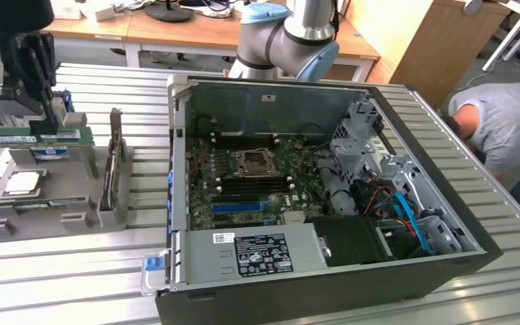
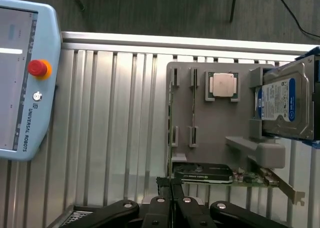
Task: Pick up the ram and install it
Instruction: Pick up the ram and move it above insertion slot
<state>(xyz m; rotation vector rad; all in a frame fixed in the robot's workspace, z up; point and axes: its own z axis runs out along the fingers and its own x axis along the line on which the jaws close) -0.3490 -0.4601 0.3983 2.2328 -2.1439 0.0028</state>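
Grips the ram firmly in the gripper, level, over the gray tray at the exterior view's left. Sits apart from the open computer case, not yet on the board inside.

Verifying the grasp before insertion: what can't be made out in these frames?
- Exterior view: the hand is shut on the ram; its finger covers the contact, and the picture edge cuts the stick's end.
- Exterior view: motherboard memory slots, too small to tell latch positions.
- Wrist view: hard drive, cut by the picture edge.
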